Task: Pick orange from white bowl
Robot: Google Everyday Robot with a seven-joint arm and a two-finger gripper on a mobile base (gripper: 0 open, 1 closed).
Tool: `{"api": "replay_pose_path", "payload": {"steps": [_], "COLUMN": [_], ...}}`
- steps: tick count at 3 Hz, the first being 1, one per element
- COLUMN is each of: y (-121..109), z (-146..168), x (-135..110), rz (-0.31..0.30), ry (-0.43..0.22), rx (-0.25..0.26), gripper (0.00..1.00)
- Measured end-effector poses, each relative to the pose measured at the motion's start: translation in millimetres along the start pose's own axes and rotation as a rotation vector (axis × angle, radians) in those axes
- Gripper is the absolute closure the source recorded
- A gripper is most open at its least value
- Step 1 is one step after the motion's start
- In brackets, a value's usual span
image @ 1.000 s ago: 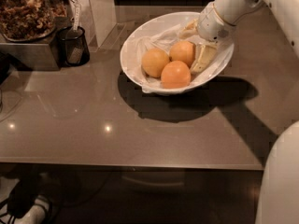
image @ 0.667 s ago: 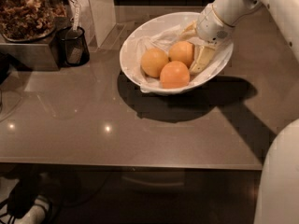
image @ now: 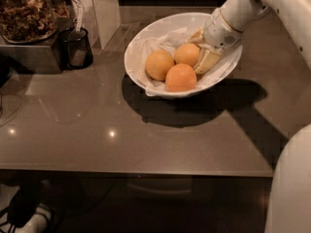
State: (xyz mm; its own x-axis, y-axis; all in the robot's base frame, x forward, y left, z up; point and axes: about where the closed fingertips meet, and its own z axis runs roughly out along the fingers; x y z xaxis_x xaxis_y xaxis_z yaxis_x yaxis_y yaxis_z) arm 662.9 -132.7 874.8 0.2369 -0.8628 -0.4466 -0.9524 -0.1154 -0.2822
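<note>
1. The orange (image: 186,54) is seen at the back of the cluster of three, lying on the crinkled lining inside the white bowl (image: 138,42). It is touched by a paler orange (image: 159,64) on its left and a deeper reddish orange (image: 181,77) in front.
2. It is judged firm, moderately heavy and smooth-skinned, so some slip is to be expected. It is best gripped across its widest part, at mid-height.
3. Being round, it is likely to roll if nudged off-centre, and its neighbours may be disturbed.
4. The gripper (image: 201,49) is lowered into the bowl's right side, against the orange's right flank. Its jaws appear spread apart, one above and one below that flank, and nothing is yet held.
5. The bowl is set on a dark countertop (image: 97,125).
</note>
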Motion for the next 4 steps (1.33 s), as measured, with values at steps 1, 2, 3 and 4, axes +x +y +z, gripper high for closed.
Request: {"api": "replay_pose_path", "payload": {"steps": [1,2,3,4], "y": [1,2,0,-2], "z": [-2,-14,-38,-70], "x": [0,0,-3,-11], "rz": [0.011,0.063,0.125,0.154], "ry": [-0.002,-0.022,-0.082,-0.155], "rx": [-0.001,0.016,0.056,0.108], "gripper": [0.93,1.00,1.00,1.00]}}
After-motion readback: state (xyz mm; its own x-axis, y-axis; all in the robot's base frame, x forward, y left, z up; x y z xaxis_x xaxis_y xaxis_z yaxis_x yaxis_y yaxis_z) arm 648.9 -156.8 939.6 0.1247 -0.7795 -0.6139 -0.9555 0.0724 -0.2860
